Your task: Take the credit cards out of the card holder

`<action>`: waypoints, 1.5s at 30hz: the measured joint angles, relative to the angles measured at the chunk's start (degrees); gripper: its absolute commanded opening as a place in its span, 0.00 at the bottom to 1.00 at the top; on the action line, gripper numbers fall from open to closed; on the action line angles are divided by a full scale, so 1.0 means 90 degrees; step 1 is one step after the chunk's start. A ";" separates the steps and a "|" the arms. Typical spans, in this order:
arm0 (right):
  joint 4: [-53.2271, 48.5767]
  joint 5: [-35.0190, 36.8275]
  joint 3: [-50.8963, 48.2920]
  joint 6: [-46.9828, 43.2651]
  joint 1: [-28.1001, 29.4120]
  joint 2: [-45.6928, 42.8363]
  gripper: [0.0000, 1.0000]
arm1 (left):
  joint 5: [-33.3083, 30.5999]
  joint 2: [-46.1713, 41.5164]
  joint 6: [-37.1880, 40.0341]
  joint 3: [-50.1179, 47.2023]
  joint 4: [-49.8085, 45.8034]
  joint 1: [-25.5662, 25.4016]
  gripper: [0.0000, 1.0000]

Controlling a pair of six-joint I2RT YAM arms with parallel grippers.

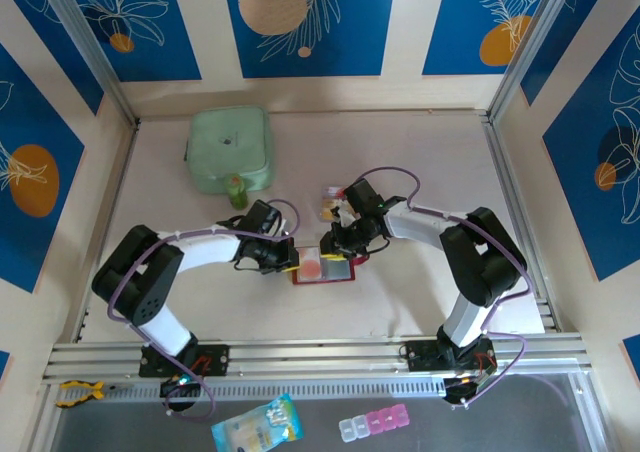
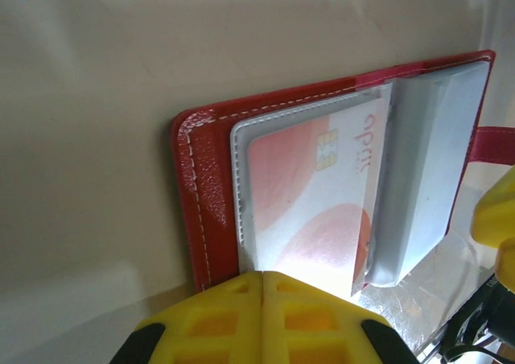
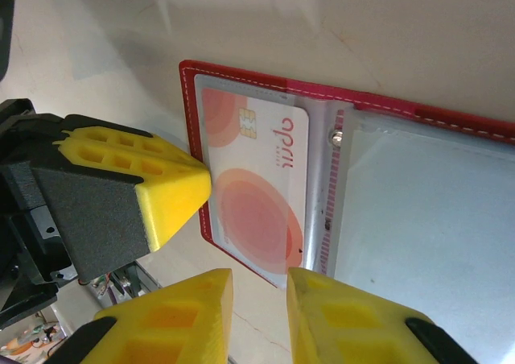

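Left end effector (image 2: 263, 279) is nearly shut, most likely with the thin edge of the card holder between its fingers. Its tip presses at the outer edge of the open card holder (image 2: 205, 179), which lies flat on the surface (image 1: 420, 152) between the two arms. The right end effector (image 3: 259, 277) stands opposite, jaws narrowly apart. It sits at the near edge of the whitish card with red marks (image 3: 253, 195), which is tucked in the clear sleeve (image 2: 418, 163). I see nothing between those fingers yet.

The risks, as I judge them:
- That single pinning point looks slight. If the tip slides off the leather, the whole holder will likely drag along with the card.
- The narrow jaws could close on sleeve and card together, or miss the thin edge.

Just beyond lie small tan cards (image 1: 328, 211), near enough to be knocked. Farther back sits a mint-green pouch (image 1: 232, 150), well apart.
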 measured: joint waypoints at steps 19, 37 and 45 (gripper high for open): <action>-0.0041 0.0002 0.0046 -0.0002 0.0024 0.0073 0.25 | -0.0053 -0.0058 0.0002 0.0000 -0.0102 0.0000 0.00; -0.0090 -0.0002 0.0255 -0.0002 0.0126 0.0318 0.26 | -0.0051 -0.0022 0.0002 -0.0066 -0.0066 0.0000 0.00; -0.0063 -0.0005 0.0461 -0.0005 0.0202 0.0556 0.26 | -0.0051 -0.0022 0.0002 -0.0070 -0.0066 0.0000 0.00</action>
